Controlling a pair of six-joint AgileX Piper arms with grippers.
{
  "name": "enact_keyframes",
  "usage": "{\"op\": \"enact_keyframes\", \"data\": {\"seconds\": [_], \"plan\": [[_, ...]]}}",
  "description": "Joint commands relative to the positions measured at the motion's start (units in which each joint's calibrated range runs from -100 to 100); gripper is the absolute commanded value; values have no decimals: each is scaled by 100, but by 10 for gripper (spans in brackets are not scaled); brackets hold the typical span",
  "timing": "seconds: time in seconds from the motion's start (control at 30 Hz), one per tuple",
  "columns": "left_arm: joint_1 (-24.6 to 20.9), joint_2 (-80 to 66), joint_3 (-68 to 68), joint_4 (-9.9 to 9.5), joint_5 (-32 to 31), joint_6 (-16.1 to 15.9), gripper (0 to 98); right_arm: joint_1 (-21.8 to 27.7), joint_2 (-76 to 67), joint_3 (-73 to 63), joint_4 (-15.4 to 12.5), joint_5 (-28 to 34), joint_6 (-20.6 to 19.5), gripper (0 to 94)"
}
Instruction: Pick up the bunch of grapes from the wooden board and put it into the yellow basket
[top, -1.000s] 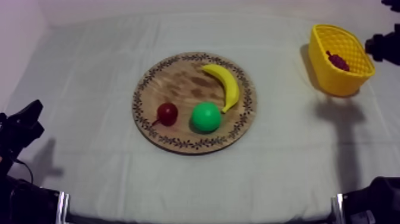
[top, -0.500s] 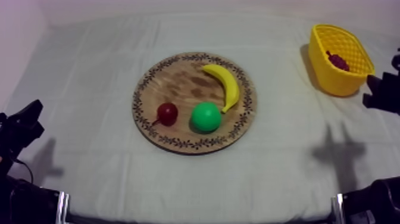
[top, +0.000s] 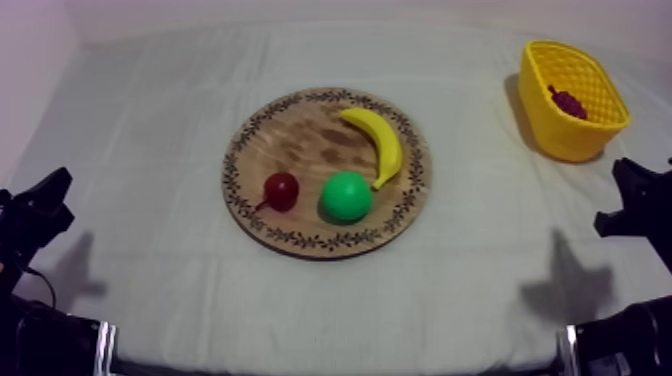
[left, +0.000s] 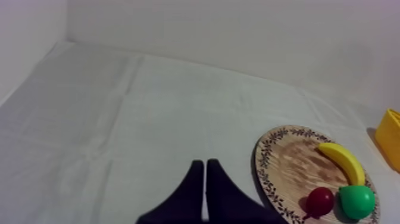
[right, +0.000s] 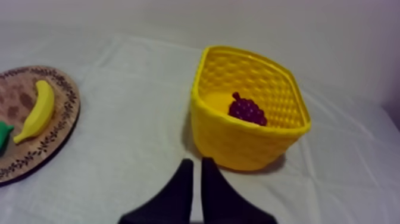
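Saw the left claw (left: 205, 162) and right claw (right: 196, 161) both pinched narrow on nothing, at the desk's (top: 150, 110) near sides. Found the small red fruit (top: 282, 190), pear (top: 347, 196) and banana (top: 378, 140) on the board (top: 300, 145) mid-desk. Spotted the grapes (right: 247, 111) lying inside the basket (right: 238, 143), far right.
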Motion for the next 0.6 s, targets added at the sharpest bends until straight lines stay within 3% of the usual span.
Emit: {"op": "enact_keyframes", "data": {"seconds": [0.0, 0.1, 0.3, 0.57], "plan": [[-3, 0, -3, 2, 1, 0, 1, -14, -302, 6, -213, 225, 59, 10], [-3, 0, -3, 2, 1, 0, 1, -48, -479, 15, -302, 601, -9, 7], [-3, 0, -3, 2, 1, 0, 1, -103, -564, 18, -114, 1224, -435, 28], [-3, 0, -3, 2, 1, 0, 1, -137, -574, 19, -32, 1415, 128, 9]]}}
